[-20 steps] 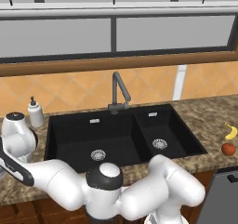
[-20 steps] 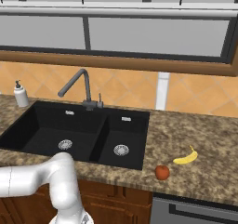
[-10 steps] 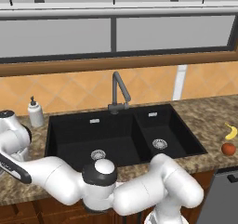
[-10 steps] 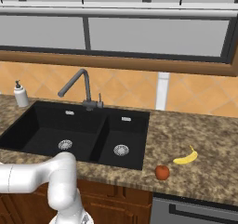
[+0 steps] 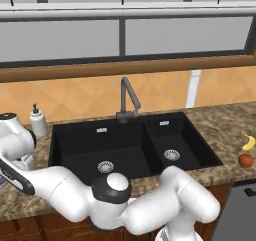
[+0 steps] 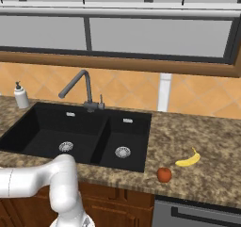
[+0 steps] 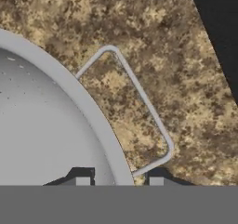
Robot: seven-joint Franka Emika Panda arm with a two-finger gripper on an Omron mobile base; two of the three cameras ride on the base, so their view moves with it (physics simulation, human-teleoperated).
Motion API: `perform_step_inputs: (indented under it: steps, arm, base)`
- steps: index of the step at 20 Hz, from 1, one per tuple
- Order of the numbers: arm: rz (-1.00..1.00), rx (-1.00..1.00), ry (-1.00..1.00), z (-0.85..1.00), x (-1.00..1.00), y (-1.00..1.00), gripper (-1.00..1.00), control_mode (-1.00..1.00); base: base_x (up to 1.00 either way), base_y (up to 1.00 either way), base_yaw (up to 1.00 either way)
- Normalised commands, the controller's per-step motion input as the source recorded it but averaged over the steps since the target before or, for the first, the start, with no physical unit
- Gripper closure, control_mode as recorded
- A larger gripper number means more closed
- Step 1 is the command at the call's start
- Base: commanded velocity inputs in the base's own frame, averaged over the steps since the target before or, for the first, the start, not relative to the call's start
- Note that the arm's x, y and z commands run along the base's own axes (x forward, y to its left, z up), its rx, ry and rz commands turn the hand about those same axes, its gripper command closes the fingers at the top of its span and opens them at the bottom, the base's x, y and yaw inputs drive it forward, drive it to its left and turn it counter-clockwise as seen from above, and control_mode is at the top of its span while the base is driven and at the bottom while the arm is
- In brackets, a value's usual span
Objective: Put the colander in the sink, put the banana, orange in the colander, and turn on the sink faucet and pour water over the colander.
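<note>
The colander (image 7: 46,125) is a silvery-grey bowl on the speckled counter, and its wire side handle (image 7: 144,97) sticks out toward the sink (image 7: 218,23). My gripper (image 7: 119,181) straddles the colander's flat rim by that handle. One fingertip (image 7: 82,180) is inside the bowl and the other outside, closed in on the rim. The sink's wide basin (image 5: 80,145) (image 6: 42,127) is black, with the faucet (image 5: 127,97) (image 6: 77,82) behind it. The banana (image 5: 248,141) (image 6: 188,159) and the orange (image 5: 245,160) (image 6: 164,174) lie on the counter right of the sink.
A white soap dispenser (image 5: 37,121) (image 6: 20,96) stands at the back left of the sink. The narrower basin (image 5: 175,140) (image 6: 124,136) lies between the wide basin and the fruit. My own arm reaches low across the counter's front edge to the left.
The white wrist at the left end of the counter has shifted a little left and higher. The fruit, faucet and dispenser have not moved.
</note>
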Motion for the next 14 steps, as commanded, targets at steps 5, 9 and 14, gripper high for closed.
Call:
perform_step_inputs:
  steps: [5,9,14]
  arm:
    - [0.00,0.17,-0.07,0.35,-0.68,-0.63,1.00,-1.00]
    - [-0.06,0.16,-0.13,0.24,-0.54,-0.82,1.00,-1.00]
    - [-0.23,0.07,-0.08,0.28,-0.38,-0.80,1.00,-1.00]
  base:
    - [0.00,0.00,0.00]
    - [0.00,0.00,0.00]
    - [0.00,0.00,0.00]
